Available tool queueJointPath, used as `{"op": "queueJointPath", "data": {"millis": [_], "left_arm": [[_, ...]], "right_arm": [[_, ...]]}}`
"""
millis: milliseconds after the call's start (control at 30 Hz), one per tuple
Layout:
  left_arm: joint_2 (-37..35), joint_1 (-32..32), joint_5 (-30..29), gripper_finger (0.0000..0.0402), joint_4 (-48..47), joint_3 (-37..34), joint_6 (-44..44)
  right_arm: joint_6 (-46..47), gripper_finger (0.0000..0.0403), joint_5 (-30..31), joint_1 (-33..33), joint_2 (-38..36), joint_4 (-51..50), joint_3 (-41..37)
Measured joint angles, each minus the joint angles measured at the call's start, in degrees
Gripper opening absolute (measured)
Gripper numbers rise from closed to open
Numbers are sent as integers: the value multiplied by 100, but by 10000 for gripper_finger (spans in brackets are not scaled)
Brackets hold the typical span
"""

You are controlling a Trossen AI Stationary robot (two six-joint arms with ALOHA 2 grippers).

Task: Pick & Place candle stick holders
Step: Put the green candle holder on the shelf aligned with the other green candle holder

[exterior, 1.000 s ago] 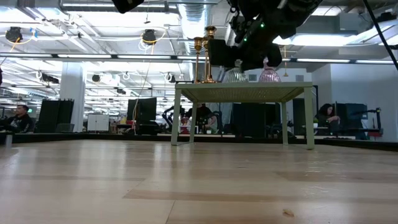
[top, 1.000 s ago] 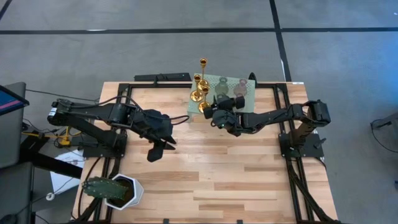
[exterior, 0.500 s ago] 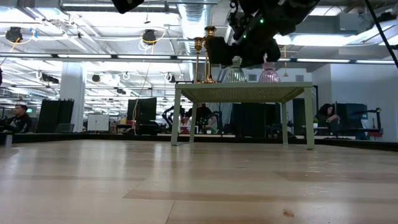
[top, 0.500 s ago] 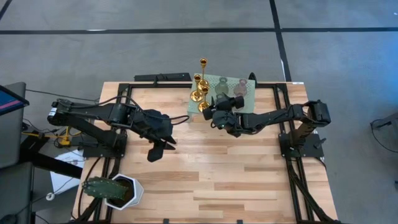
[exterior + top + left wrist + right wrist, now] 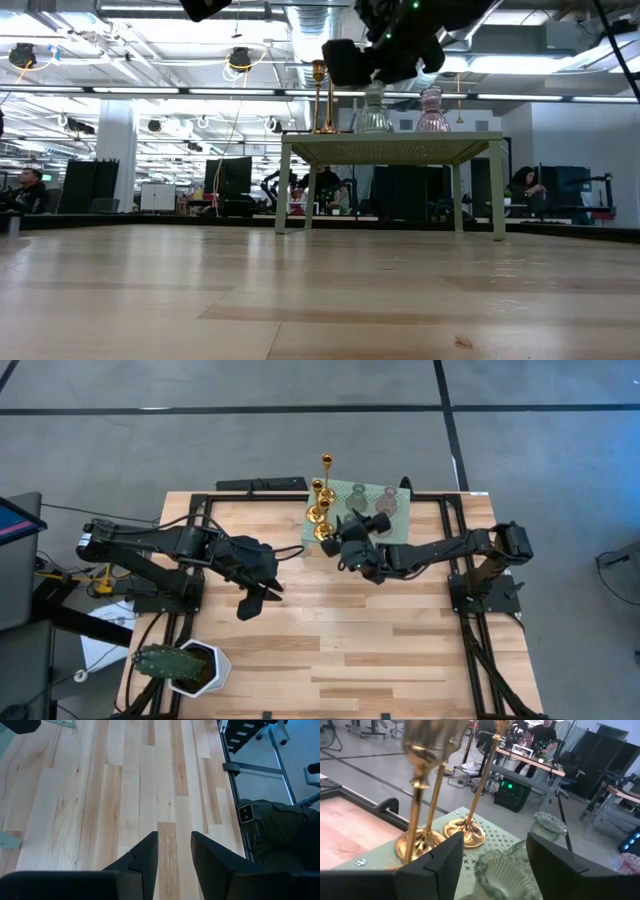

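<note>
From above, right gripper (image 5: 338, 546) hangs at the near edge of the mint-green perforated stand (image 5: 395, 525), gold candle stick holders (image 5: 320, 510) just beyond it; left gripper (image 5: 248, 603) waits well apart over bare wooden table (image 5: 400, 630). At table height, pale green glassy bell-shaped holder (image 5: 374, 112) and pinkish glassy holder (image 5: 432, 112) stand on the stand below the dark gripper. Left wrist: fingers (image 5: 145, 857) partly parted, holding nothing. Right wrist: fingers (image 5: 547, 857) spread, empty, a green holder (image 5: 506, 872) between them. Retreat step; next, probably draw back from the stand.
</note>
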Motion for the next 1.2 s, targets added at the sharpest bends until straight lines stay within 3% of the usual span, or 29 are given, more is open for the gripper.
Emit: {"op": "queueJointPath", "data": {"millis": [367,833,1200], "left_arm": [[0,-2,-2,116,0,0,-2],[0,0,-1,116,-2,0,-2],[0,-1,-1,116,-2,0,-2]], "right_arm": [[-1,244,107,-25,0,-227,0],[0,261,98,-2,0,-212,0],[0,261,103,392,0,-211,0]]}}
